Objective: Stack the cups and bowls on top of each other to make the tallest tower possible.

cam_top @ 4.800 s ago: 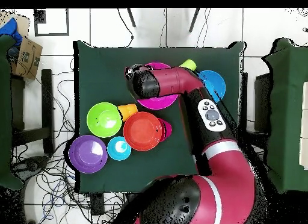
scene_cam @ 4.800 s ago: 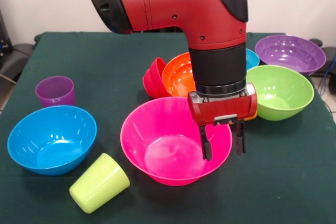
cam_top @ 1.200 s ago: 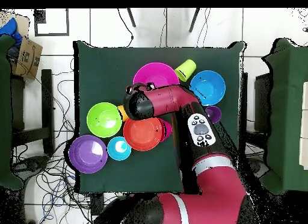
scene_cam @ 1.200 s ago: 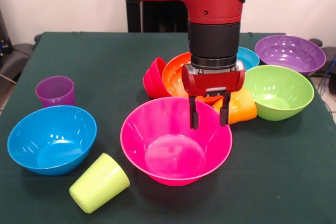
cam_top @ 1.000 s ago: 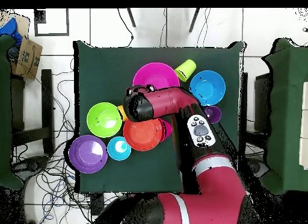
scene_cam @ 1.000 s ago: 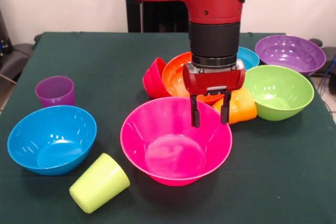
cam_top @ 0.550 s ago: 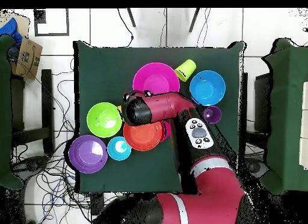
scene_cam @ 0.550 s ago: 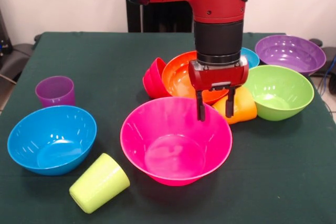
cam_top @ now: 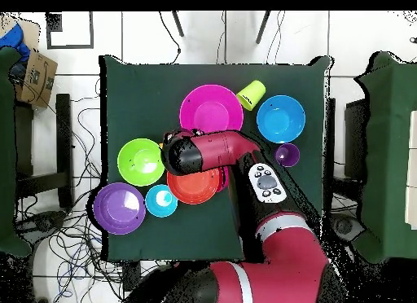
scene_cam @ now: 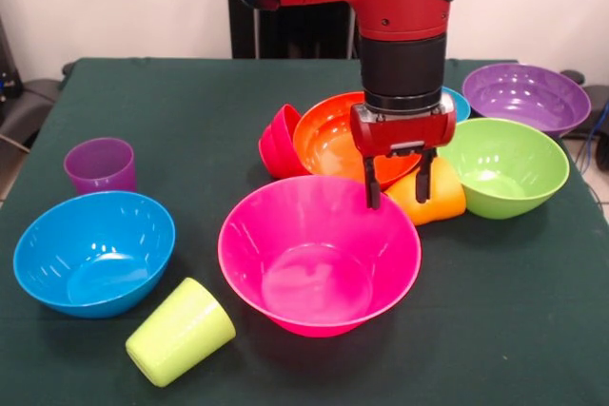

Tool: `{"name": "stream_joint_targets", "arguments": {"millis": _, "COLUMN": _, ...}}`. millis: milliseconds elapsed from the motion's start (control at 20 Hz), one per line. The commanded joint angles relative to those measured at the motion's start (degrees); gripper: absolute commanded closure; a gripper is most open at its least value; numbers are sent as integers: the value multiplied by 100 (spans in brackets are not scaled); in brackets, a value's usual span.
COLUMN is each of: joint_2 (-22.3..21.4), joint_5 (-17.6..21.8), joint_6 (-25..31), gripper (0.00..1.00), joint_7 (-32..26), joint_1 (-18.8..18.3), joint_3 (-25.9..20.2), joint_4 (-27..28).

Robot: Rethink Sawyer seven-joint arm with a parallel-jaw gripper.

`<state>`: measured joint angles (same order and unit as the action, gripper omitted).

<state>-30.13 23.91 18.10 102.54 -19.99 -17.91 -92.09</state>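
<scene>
Over the green table (scene_cam: 143, 111), the gripper (scene_cam: 398, 184) hangs with its fingers apart and empty, poised above the orange cup (scene_cam: 430, 195) lying on its side between the pink bowl (scene_cam: 319, 254) and the lime bowl (scene_cam: 504, 166). Just behind, the orange bowl (scene_cam: 328, 140) leans on the red bowl (scene_cam: 279, 143). A descent slightly off line could roll the tipped, ridged cup away or jolt the pink bowl's rim.
</scene>
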Motion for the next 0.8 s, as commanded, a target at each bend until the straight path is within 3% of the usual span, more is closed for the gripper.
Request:
{"name": "stream_joint_targets", "arguments": {"millis": 50, "joint_2": 152, "joint_5": -128, "joint_6": -133, "gripper": 0, "joint_7": 779, "joint_1": 124, "joint_3": 36, "joint_4": -300}}
{"name": "stream_joint_targets", "arguments": {"millis": 550, "joint_2": 1109, "joint_5": 107, "joint_6": -1233, "gripper": 0, "joint_7": 783, "joint_1": -89, "joint_3": 91, "joint_4": -100}}
{"name": "stream_joint_targets", "arguments": {"millis": 800, "joint_2": 1305, "joint_5": 85, "joint_6": -1524, "gripper": 0, "joint_7": 743, "joint_1": -173, "joint_3": 108, "joint_4": -123}}
